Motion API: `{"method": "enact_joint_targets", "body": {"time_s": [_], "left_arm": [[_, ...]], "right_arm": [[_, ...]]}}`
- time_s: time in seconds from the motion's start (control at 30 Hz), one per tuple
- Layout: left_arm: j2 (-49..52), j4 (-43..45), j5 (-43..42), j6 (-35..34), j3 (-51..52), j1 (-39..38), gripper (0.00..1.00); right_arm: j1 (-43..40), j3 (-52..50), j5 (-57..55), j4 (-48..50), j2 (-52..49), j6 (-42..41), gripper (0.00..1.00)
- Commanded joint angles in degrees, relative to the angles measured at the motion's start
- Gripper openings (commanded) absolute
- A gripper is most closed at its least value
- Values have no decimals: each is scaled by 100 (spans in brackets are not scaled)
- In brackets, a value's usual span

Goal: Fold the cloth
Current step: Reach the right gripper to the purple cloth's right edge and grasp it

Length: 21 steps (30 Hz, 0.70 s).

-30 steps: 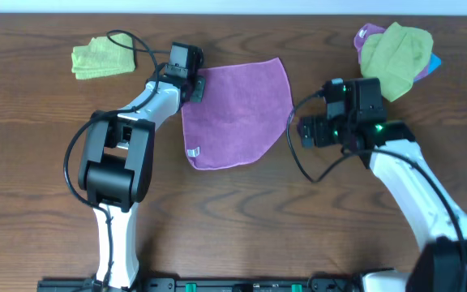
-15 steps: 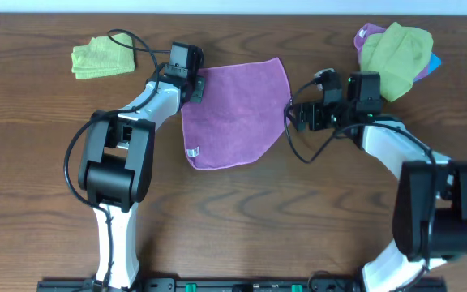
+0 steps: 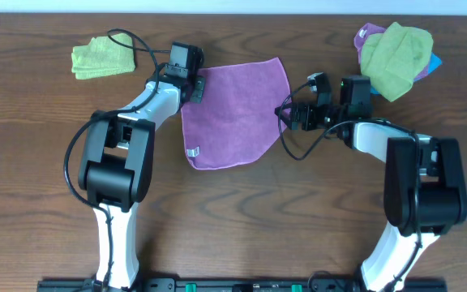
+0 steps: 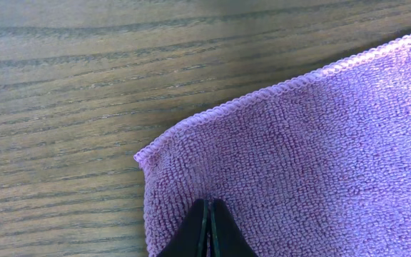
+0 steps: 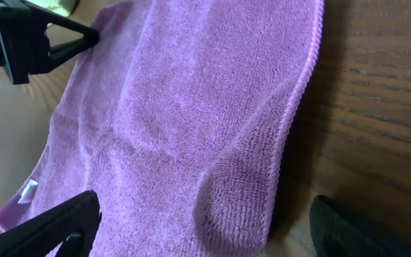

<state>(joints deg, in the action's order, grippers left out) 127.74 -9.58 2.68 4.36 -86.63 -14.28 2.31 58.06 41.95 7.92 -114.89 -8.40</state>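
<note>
The purple cloth (image 3: pixel 233 109) lies flat on the wooden table. It fills the lower right of the left wrist view (image 4: pixel 320 157) and most of the right wrist view (image 5: pixel 191 121). My left gripper (image 3: pixel 197 88) sits at its far left corner. Its fingers (image 4: pixel 209 208) are shut and pinch the fabric just inside that corner. My right gripper (image 3: pixel 285 113) is at the cloth's right edge. It is open, with one finger over the cloth and the other over bare wood (image 5: pixel 205 214), and the edge bulges up between them. The left gripper also shows in the right wrist view (image 5: pixel 48 39).
A folded green cloth (image 3: pixel 100 58) lies at the far left. A pile of green, purple and blue cloths (image 3: pixel 396 49) lies at the far right. A white tag (image 3: pixel 192 152) marks the purple cloth's near left corner.
My right gripper has moved left across the table to the cloth's right edge. The left gripper and the cloth have not moved.
</note>
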Motion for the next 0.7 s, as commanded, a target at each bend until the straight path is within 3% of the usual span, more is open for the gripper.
{"method": "enact_joint_targets", "body": {"time_s": [0.0,0.37,0.67], "left_arm": [[184,-22,111,44,-103,50,6],[184,-20,111,44,-103,50,6],[184,-22,116,42,-103,50,6]], "right_arm": [[-11,-2,181,111,-131,-254,94],[114,0,669,680,-717,-942,93],[426,0,1670,588,-754,-1137,92]]}}
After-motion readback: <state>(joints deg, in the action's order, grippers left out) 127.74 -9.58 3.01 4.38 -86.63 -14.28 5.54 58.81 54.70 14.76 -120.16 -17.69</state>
